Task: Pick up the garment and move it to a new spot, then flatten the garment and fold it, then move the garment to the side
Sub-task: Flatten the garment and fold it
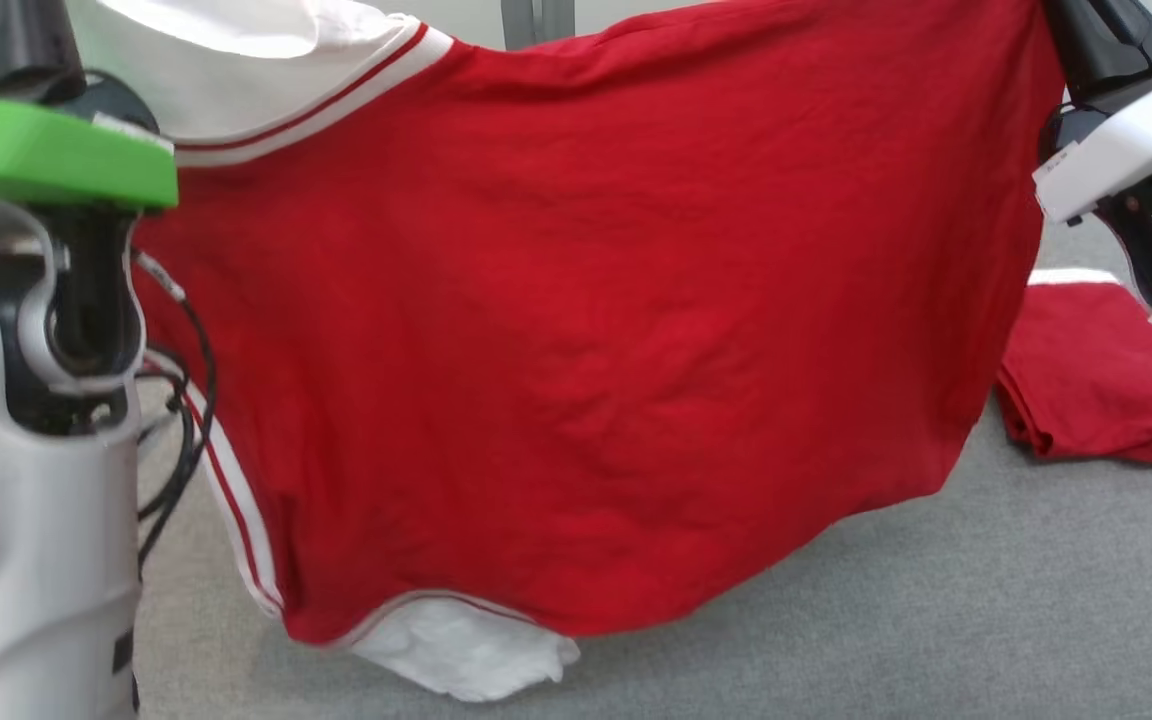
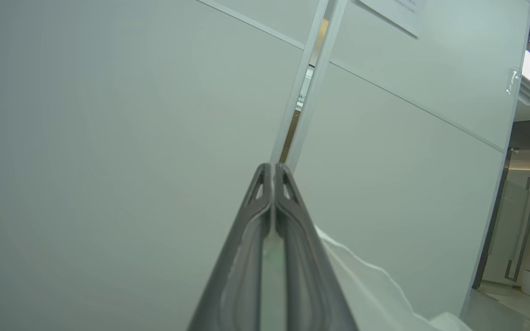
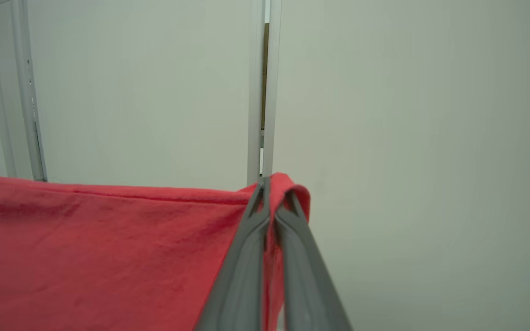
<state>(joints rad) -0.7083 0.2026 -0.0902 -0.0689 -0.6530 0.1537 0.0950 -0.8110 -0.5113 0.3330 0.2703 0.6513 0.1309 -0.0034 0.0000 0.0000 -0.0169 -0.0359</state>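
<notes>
A red garment (image 1: 576,330) with white, red-striped sleeves hangs spread out between my two raised arms in the head view. Its lower white sleeve (image 1: 476,650) hangs above the grey surface (image 1: 936,620). In the right wrist view my right gripper (image 3: 269,184) is shut on the garment's red top edge (image 3: 99,248), with cloth folded over the fingertips. In the left wrist view my left gripper (image 2: 273,170) is shut, with pale cloth between the fingers and white fabric (image 2: 366,285) trailing off beside them. In the head view my left arm (image 1: 36,300) and right arm (image 1: 1136,150) flank the garment.
A second red cloth (image 1: 1096,370) lies folded on the grey surface at the right, close to my right arm. Dark cables (image 1: 176,430) hang beside my left arm. Pale wall panels (image 3: 407,138) stand behind the garment.
</notes>
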